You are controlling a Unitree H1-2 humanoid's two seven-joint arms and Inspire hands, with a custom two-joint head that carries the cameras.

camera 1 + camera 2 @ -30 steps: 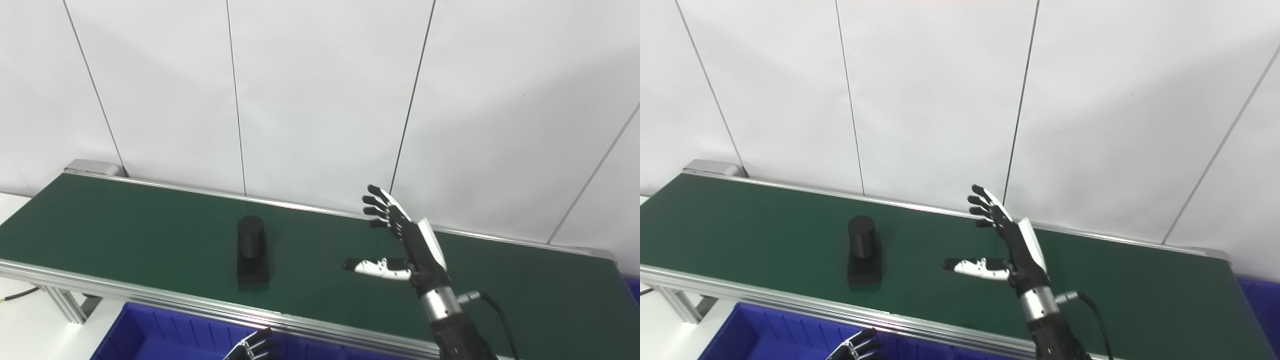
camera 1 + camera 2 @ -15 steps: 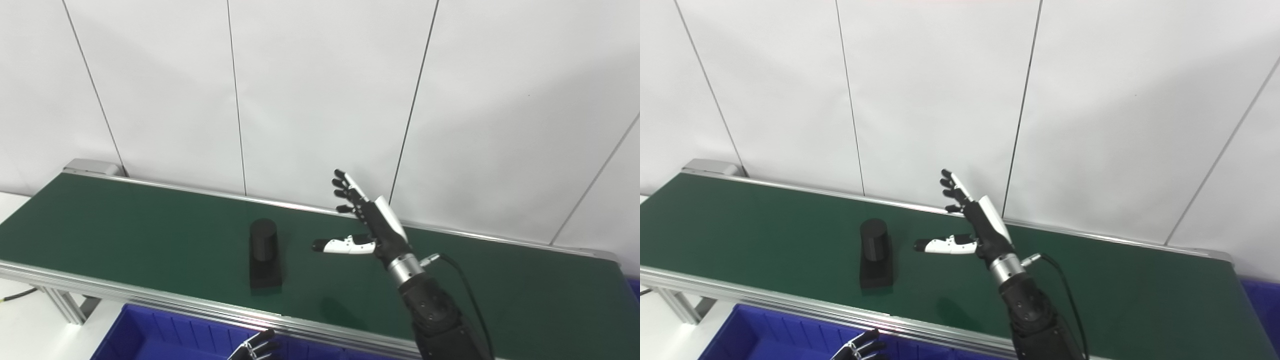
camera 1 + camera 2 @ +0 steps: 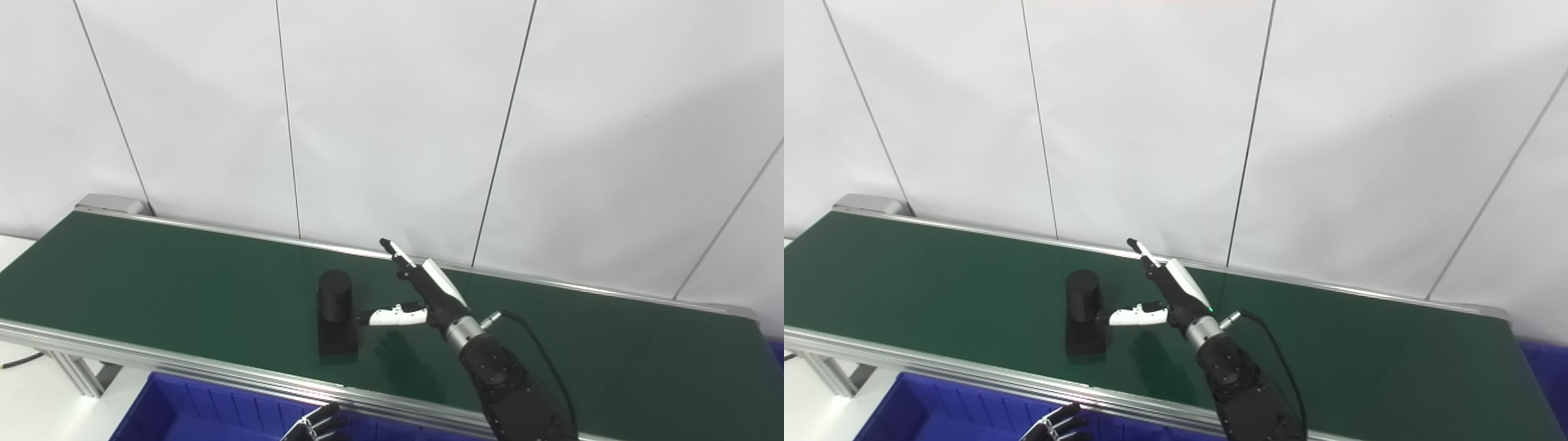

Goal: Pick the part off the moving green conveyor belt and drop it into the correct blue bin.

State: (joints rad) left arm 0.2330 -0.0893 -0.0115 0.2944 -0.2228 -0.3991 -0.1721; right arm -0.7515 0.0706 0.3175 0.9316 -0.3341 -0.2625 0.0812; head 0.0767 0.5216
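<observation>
Reaching across the green conveyor belt (image 3: 153,275), my right hand (image 3: 422,294) hangs just beside the black part (image 3: 335,312), on the side of it away from the belt's grey end cap (image 3: 113,203). It holds nothing: the fingers (image 3: 392,250) stretch up and away toward the belt's far rail, and the white thumb (image 3: 392,316) points sideways at the part, its dark tip right at the part's upright cylinder; I cannot tell whether it touches. The part is a short round cylinder standing on a flat rectangular base, and it sits on the belt about midway along it, nearer the near rail than the far one. My right forearm comes up over the near rail of the belt, with a black cable (image 3: 539,355) looping from the wrist. My left hand (image 3: 1053,427) shows only at the bottom edge, below the belt's near rail and over the blue bin (image 3: 184,410) that sits in front of the belt; its fingers are spread a little and it holds nothing that I can see. A second blue bin (image 3: 1543,373) peeks out past the belt's far right end. Behind the belt stands a white panelled wall (image 3: 392,110).
</observation>
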